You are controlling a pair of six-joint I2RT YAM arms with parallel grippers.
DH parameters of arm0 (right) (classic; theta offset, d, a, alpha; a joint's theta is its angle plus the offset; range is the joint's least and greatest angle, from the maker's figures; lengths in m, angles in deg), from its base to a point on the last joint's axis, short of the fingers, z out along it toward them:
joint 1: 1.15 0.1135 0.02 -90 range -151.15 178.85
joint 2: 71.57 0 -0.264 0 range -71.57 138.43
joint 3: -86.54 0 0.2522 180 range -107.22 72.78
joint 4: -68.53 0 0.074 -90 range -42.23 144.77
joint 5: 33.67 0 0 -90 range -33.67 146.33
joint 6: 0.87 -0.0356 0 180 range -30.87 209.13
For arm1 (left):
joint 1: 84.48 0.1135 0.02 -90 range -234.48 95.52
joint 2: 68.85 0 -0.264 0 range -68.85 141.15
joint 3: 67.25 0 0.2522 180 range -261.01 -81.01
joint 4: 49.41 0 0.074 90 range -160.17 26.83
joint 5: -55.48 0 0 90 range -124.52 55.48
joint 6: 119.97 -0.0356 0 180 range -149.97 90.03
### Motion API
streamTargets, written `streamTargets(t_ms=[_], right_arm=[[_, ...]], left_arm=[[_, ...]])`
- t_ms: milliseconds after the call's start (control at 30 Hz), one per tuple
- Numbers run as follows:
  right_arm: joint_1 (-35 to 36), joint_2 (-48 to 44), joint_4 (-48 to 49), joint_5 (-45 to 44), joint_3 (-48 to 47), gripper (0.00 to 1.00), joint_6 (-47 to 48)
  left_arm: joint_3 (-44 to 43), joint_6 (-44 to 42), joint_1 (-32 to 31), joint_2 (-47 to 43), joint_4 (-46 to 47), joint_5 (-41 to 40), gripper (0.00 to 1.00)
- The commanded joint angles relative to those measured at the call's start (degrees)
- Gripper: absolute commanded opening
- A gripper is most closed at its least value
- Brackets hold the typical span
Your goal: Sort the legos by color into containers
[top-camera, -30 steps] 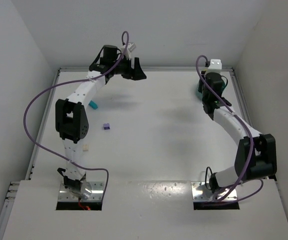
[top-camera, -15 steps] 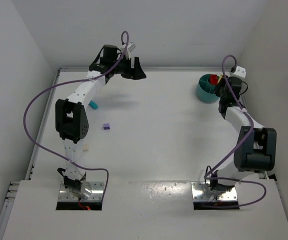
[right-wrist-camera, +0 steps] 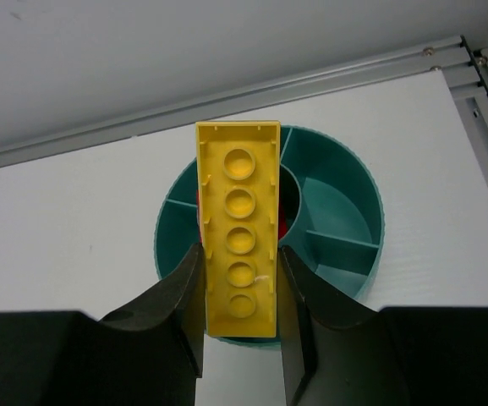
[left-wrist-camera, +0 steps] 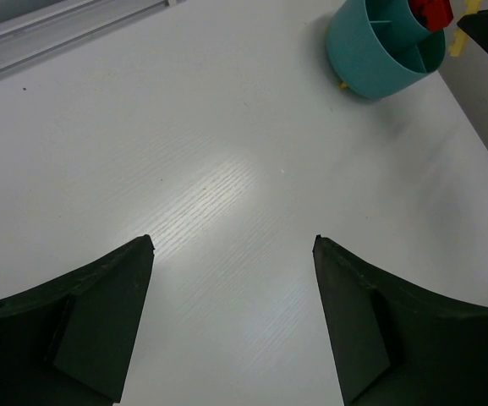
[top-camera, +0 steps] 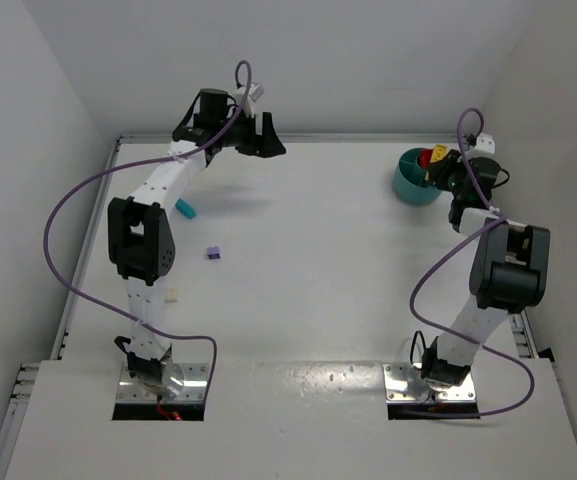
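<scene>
My right gripper [right-wrist-camera: 239, 251] is shut on a long yellow plate [right-wrist-camera: 238, 222] and holds it above the round teal dish [right-wrist-camera: 345, 222], over its centre and left compartments. A red brick [top-camera: 427, 157] lies in the dish [top-camera: 411, 180]; in the right wrist view only slivers of red show behind the plate. From above, the right gripper [top-camera: 446, 170] sits at the dish's right rim. My left gripper [left-wrist-camera: 233, 245] is open and empty, held high at the far left [top-camera: 268, 138]. A cyan brick [top-camera: 185, 210], a purple cube [top-camera: 213, 253] and a cream cube [top-camera: 171, 296] lie on the table at the left.
The dish [left-wrist-camera: 383, 42] stands in the far right corner, close to the table's raised metal edge rail [right-wrist-camera: 446, 51]. A small yellow bit [left-wrist-camera: 342, 85] shows at the dish's base. Walls close off the back and both sides.
My right arm has swung to the right and folded back, and its gripper has come down by the dish's right rim. The left gripper shifted slightly.
</scene>
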Motion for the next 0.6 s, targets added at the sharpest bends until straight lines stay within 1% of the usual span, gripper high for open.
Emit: streamTargets(t_ms=[0,67,233,567], right_arm=[[-1.2,0.2,15.1,5.9,1.3,0.0,2.4],[-1.7,0.8,16.6,7.6,1.8,0.0,4.1],[-2.2,1.3,20.3,8.7,3.8,0.0,4.8],[-3.8,3.0,21.5,10.3,4.4,0.0,4.3]], left_arm=[[-0.3,-1.5,0.9,-1.3,1.8,-0.6,0.82],[0.2,-1.5,1.5,-1.3,1.8,-0.6,0.82],[0.7,-2.0,1.5,-1.3,1.8,-1.1,0.82],[1.9,-3.1,1.5,-1.9,1.3,-1.7,0.82]])
